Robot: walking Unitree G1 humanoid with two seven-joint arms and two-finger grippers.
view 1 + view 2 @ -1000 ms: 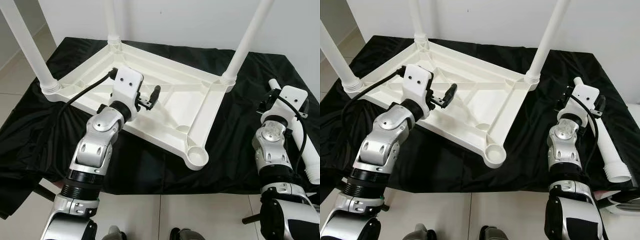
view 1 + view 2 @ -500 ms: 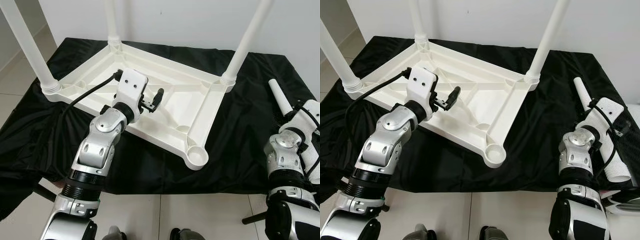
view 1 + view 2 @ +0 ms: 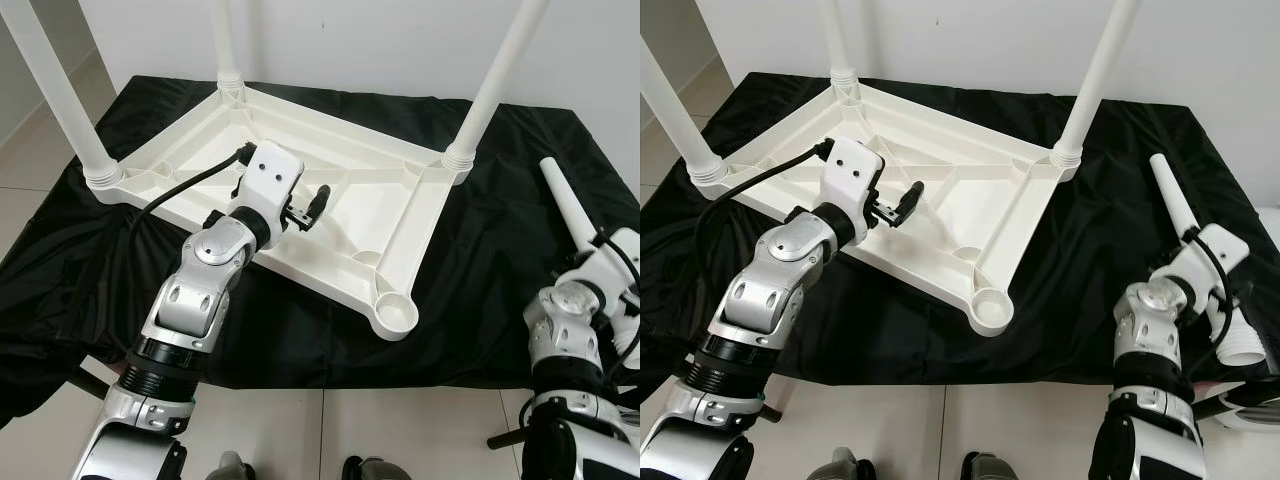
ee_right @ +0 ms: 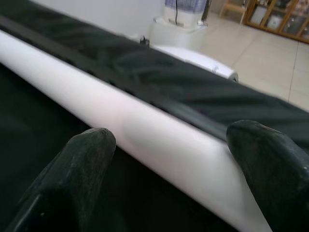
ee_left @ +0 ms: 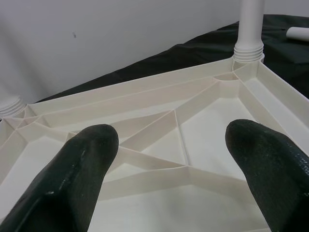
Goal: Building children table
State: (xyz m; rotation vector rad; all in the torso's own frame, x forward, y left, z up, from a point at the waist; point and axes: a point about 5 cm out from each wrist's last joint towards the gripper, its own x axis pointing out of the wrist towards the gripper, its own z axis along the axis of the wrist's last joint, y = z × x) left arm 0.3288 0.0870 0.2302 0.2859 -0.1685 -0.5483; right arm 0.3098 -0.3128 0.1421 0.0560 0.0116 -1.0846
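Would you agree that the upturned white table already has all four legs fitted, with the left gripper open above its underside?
Not quite: the table has three legs fitted, and the near corner socket is empty, as the left eye view shows. The fourth leg lies loose on the black cloth by the right gripper. The left gripper is indeed open above the underside.

The upturned tabletop (image 3: 330,200) at centre frame is plain white, as are its three standing legs (image 3: 500,75) and the loose leg (image 3: 1200,260) at the right edge. The cloth (image 3: 480,290) beneath is solid black, faintly glossy. Both arms are silver with white wrist housings; the fingers (image 5: 82,174) are matte black. The floor (image 3: 40,120) at upper left is pale beige tile.
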